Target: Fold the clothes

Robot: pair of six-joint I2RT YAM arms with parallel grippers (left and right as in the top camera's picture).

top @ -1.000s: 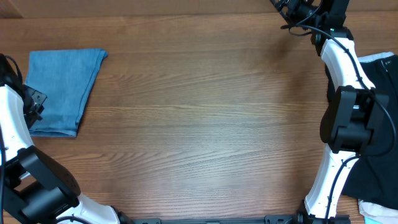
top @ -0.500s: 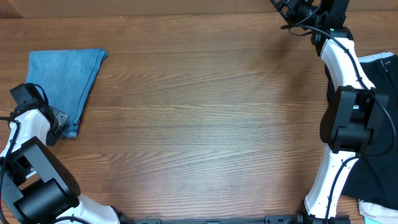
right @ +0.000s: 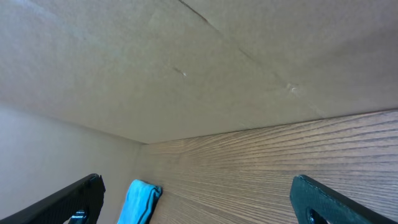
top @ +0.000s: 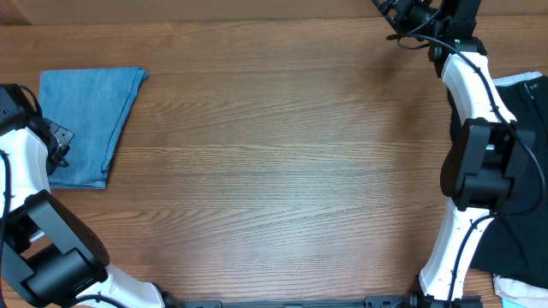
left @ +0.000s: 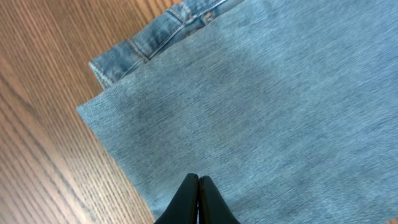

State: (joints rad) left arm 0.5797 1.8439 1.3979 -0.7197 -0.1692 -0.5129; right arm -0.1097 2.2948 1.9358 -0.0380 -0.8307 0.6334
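Since the left arm's black two-finger gripper (left: 198, 186) has its fingers pinched flat together with nothing between them that I can see, it's really just hovering over the light blue denim jeans (left: 261, 112), which are folded into a tidy oblong right under it and spreading off to its right. From above, the bundle sits in the far-left corner of the brown wood-grain table (top: 282, 171), long axis running far-to-near with a slight tilt, and the gripper is over its left long edge, toward the near end. So I'd guess any more work on the jeans is a left-arm job, reaching across the short way. The right arm's black gripper (right: 196, 186), fingers spread wide and empty, is way off at the far-right side, well apart from the denim, with a big black garment (top: 535, 171) along that edge.
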